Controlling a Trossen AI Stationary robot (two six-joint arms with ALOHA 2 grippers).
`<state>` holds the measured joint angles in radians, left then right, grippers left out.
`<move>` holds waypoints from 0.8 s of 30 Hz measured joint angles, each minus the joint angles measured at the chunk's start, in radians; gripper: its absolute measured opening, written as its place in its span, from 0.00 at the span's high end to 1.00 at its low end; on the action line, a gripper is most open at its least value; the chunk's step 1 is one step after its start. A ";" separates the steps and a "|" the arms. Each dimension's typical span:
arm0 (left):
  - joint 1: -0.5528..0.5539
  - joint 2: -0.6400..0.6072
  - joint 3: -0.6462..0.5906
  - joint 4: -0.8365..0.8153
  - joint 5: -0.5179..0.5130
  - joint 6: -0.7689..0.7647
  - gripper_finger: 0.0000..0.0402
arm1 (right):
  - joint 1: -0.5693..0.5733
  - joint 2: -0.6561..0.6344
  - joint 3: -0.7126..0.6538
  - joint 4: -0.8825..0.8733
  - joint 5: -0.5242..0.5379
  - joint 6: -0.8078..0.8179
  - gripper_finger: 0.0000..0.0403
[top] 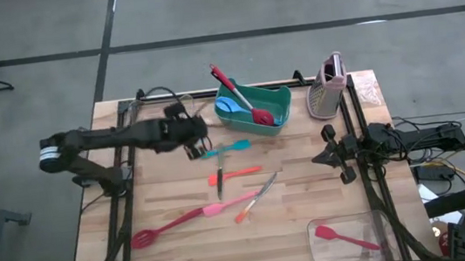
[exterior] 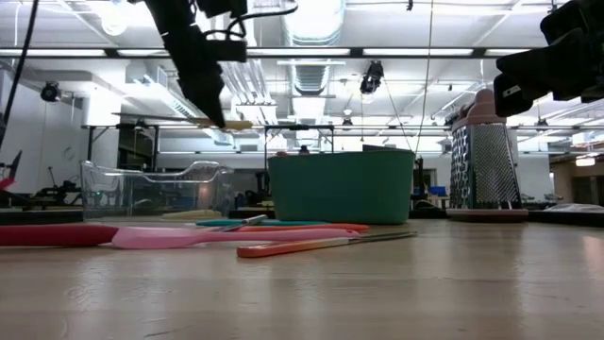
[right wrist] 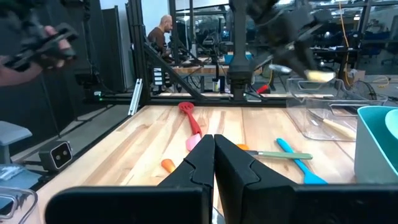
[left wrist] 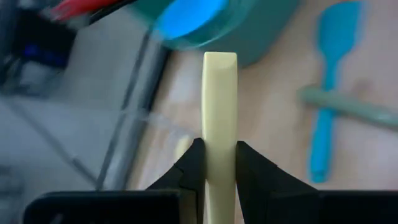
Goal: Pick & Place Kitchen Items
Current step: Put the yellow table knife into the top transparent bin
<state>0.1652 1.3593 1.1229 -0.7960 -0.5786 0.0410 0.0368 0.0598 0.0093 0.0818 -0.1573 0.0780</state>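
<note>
Pale-yellow handle (left wrist: 219, 118) sat clamped in my left end effector (left wrist: 219, 163), raised just beside the green bin (top: 277, 99), which held two utensils; my right end effector (right wrist: 214, 155) was closed, empty.

The table (top: 315, 235) is pale wood with a visible grain and a smooth, lightly shiny finish. The green bin (exterior: 342, 186) looks like matt plastic. The grater (exterior: 481, 165) has a metal body (it shines), and the tub (top: 359, 241) is clear glossy plastic.
</note>
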 joint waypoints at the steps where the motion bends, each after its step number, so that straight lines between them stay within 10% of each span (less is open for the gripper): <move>1: 0.026 -0.012 -0.002 -0.017 -0.013 0.000 0.85 | 0.000 0.001 0.000 0.000 0.000 0.000 0.98; 12: 0.298 -0.049 -0.113 0.045 0.021 0.012 0.84 | 0.000 0.001 0.000 0.000 0.000 0.000 0.98; 24: 0.347 -0.034 -0.194 0.112 0.074 -0.001 0.76 | 0.000 0.001 0.000 0.000 0.000 0.000 0.98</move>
<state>0.5119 1.3254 0.9287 -0.6840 -0.5049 0.0399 0.0364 0.0605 0.0096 0.0822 -0.1570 0.0780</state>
